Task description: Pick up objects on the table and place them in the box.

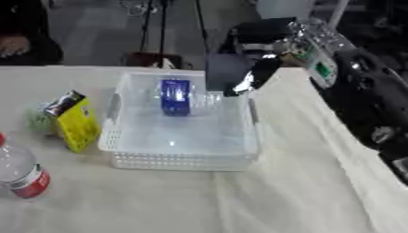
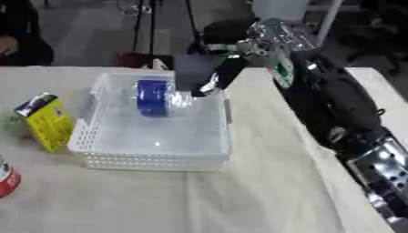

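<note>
Frame centre: white basket (image 1: 185,160) holds blue-labelled bottle (image 1: 176,97), one item in. Right hand (image 1: 239,73) is above basket's upper-right rim; whether it holds anything I cannot tell. Left side: yellow packet (image 1: 76,120), red-labelled bottle (image 1: 22,174) remain. Left hand unseen.

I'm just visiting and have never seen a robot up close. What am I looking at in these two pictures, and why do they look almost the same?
They come from the two eyes of a camera in the robot's head, looking down at a cloth-covered table. The black arm on the right is its right arm; its right hand hangs over a white basket that holds a bottle with a blue label. Whether the hand holds anything I cannot tell. Left of the basket stand a yellow packet and a bottle with a red label.
</note>
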Controlling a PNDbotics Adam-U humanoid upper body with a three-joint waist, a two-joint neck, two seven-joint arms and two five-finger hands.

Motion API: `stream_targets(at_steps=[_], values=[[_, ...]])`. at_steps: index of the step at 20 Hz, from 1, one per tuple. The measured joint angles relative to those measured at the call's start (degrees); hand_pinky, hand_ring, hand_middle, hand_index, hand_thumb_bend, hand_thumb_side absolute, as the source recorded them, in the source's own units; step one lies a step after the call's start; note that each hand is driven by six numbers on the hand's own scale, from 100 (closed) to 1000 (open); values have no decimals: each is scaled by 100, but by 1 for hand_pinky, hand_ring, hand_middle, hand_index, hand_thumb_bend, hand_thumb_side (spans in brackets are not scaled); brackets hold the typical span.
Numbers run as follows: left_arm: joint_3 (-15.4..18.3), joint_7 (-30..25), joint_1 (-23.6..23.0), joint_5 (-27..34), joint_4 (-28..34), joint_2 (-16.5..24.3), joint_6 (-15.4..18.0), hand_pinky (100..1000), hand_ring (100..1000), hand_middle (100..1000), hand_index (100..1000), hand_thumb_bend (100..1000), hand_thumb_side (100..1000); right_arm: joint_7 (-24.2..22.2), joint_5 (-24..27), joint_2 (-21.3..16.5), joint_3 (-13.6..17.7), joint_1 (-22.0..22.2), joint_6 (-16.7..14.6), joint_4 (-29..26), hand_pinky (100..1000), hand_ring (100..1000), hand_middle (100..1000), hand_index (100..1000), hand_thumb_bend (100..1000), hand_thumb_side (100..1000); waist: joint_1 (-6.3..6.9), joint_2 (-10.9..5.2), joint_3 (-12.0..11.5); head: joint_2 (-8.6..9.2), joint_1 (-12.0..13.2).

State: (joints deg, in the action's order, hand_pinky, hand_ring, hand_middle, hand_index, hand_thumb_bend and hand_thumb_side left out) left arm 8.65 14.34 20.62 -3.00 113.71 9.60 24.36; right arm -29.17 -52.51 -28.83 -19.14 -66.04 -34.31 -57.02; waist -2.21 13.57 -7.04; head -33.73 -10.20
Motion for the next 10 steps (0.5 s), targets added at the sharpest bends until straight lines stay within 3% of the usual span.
stream_targets(at_steps=[2, 5, 6, 9, 10], values=[[0, 0, 1, 0, 0, 0, 0, 766, 712, 745, 738, 100, 548, 4, -13, 41, -4, 0, -22, 52, 953, 788, 472, 620, 100, 750, 0, 11, -3, 3, -1], [0, 0, 1, 0, 0, 0, 0, 766, 713, 745, 738, 100, 548, -12, -32, 75, -31, 0, -44, 106, 955, 795, 482, 642, 100, 759, -4, 22, -6, 6, -1], [0, 0, 1, 0, 0, 0, 0, 767, 713, 746, 738, 100, 549, -30, -35, 91, -33, 0, -48, 123, 970, 835, 540, 712, 100, 830, -5, 23, -6, 6, -1], [-1, -2, 1, 0, 0, -1, -2, 767, 714, 746, 738, 100, 549, -134, -39, 117, -53, -1, 19, 197, 980, 863, 579, 738, 100, 900, -19, 23, -7, 6, -3], [-1, -2, 1, 0, 0, -1, -2, 767, 715, 747, 740, 100, 549, -170, -38, 141, -62, -1, 56, 220, 986, 881, 591, 753, 100, 999, -22, 23, -8, 6, -4]])
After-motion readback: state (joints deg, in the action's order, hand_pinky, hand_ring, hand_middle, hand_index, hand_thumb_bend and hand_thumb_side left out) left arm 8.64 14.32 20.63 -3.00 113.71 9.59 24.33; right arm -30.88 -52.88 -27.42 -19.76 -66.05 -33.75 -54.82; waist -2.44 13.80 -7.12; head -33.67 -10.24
